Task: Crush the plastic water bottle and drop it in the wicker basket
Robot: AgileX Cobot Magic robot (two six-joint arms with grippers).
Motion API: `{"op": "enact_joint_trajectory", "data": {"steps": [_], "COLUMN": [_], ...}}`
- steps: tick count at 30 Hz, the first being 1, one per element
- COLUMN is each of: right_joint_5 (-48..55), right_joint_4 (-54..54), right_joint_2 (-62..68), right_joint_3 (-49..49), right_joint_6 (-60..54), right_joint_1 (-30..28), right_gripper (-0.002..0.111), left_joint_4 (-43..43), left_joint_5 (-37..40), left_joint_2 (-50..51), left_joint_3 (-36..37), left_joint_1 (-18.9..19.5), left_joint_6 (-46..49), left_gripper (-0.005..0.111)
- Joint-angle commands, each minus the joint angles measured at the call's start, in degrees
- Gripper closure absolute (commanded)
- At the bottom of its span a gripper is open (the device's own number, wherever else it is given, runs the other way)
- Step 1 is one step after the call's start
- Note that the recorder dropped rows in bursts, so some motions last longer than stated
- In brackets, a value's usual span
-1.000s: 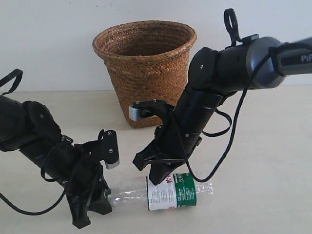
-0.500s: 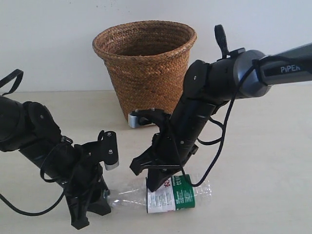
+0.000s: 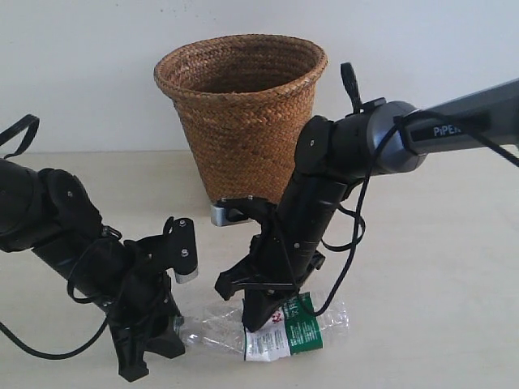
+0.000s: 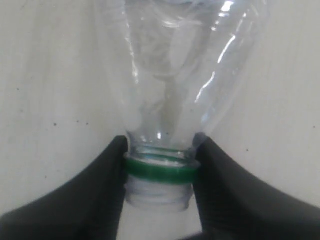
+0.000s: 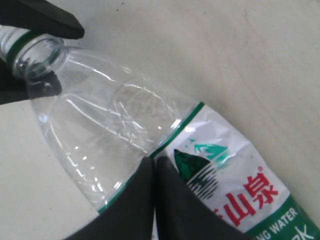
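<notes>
While the bottle (image 3: 280, 328) lies on its side on the surface (image 3: 438, 267), in front of the basket (image 3: 243, 138) and apart from it, the crushing step is judged to be under way and not finished. The bottle's neck is gripped from both sides by the left fingers (image 4: 90, 200), right at the green ring, so that end is pinned. The right fingers (image 5: 130, 210) are closed against each other with hardly a gap, and their tips are pressed onto the bottle's body at the edge of the label; nothing is held between them. Creases and a dent are seen in the clear wall near that spot, yet the shoulder and the label end look largely round. No cap is seen on the neck. More flattening is thought to be needed, after which the bottle has to be lifted and dropped into the basket.
</notes>
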Motion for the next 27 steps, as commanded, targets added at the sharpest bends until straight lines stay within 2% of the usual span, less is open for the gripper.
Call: {"op": "enact_joint_trajectory", "data": {"steps": [1, 16, 27], "right_joint_5": [-1.4, 5.7, 10.8], "right_joint_4": [-8.8, -12.1, -9.3], "right_joint_2": [3.8, 5.9, -6.0], "right_joint_3": [1.4, -2.6, -4.2], "right_joint_6": [-0.4, 2.8, 2.0], "right_joint_1": [0.0, -1.7, -3.8], "right_gripper": [0.108, 0.108, 0.108], "left_joint_4": [-1.2, 1.0, 1.4], "left_joint_5": [0.6, 0.4, 0.6], "left_joint_2": [-0.1, 3.9, 3.9], "left_joint_3": [-0.2, -0.1, -0.2], "left_joint_1": [-0.1, -0.1, -0.1], "left_joint_6": [-1.1, -2.3, -2.4], "left_gripper": [0.102, 0.102, 0.102]}}
